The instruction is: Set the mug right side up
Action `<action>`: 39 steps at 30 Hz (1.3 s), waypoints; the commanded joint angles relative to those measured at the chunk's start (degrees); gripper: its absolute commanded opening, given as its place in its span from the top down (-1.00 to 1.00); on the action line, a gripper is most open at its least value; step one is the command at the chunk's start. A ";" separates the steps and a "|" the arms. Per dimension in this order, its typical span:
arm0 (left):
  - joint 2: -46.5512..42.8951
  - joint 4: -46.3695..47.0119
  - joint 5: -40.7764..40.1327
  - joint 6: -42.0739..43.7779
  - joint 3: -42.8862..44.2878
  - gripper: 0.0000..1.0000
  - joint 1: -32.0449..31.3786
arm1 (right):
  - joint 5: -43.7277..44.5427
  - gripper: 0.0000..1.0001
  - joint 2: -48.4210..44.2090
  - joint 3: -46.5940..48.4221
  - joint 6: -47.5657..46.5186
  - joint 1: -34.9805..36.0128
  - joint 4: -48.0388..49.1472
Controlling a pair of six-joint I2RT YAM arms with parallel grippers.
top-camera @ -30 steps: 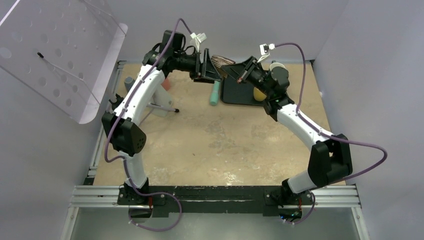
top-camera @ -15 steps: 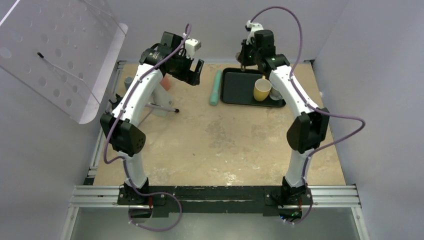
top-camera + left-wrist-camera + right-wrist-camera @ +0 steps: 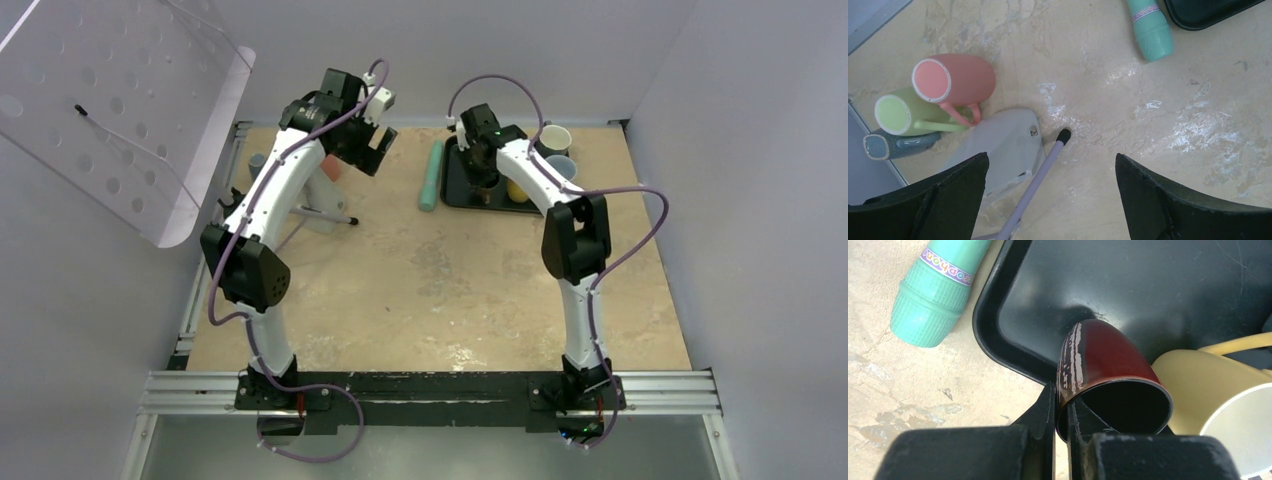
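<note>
Glossy dark-red round mug [image 3: 1103, 355], rim wall pinched between right gripper's [image 3: 1060, 400] narrow black fingers over smooth black tray [image 3: 1158, 285]; left gripper [image 3: 1050, 160] spread wide, empty.

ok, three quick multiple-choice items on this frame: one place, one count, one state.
1. The dark red mug is: A on bare table; B at the black tray, beside the yellow mug; C on a shelf.
2. Mugs lying by the grey stand: A one; B two; C three.
3. The right tool is: A shut on the dark red mug's rim; B wide open; C out of view.
Answers: B, the right wrist view shows it against the tray; C, pink mug, green mug and blue mug lie there; A, its fingers pinch the rim.
</note>
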 commanded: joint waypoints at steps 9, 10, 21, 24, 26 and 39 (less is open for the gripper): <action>5.00 -0.88 -5.01 3.55 3.52 -1.00 1.66 | 6.87 1.00 7.99 10.63 -3.32 0.52 -7.07; 5.69 -1.02 -5.00 3.71 4.16 -1.00 2.01 | 6.19 0.99 8.05 10.73 -3.42 0.58 -6.97; 15.43 16.40 -15.33 6.05 5.44 -1.00 3.60 | 5.66 -0.24 4.22 13.88 -0.18 0.59 -3.29; 21.68 18.51 -21.17 6.78 12.48 -1.00 4.04 | 6.16 -0.28 1.39 12.63 1.90 0.52 -1.14; 27.25 17.62 -23.76 6.24 17.84 -1.00 4.88 | 6.10 -0.29 -1.14 10.31 2.81 0.58 0.74; 26.64 20.75 -25.68 6.66 9.89 -0.99 6.13 | 5.98 -0.29 -8.05 5.08 3.32 1.71 3.61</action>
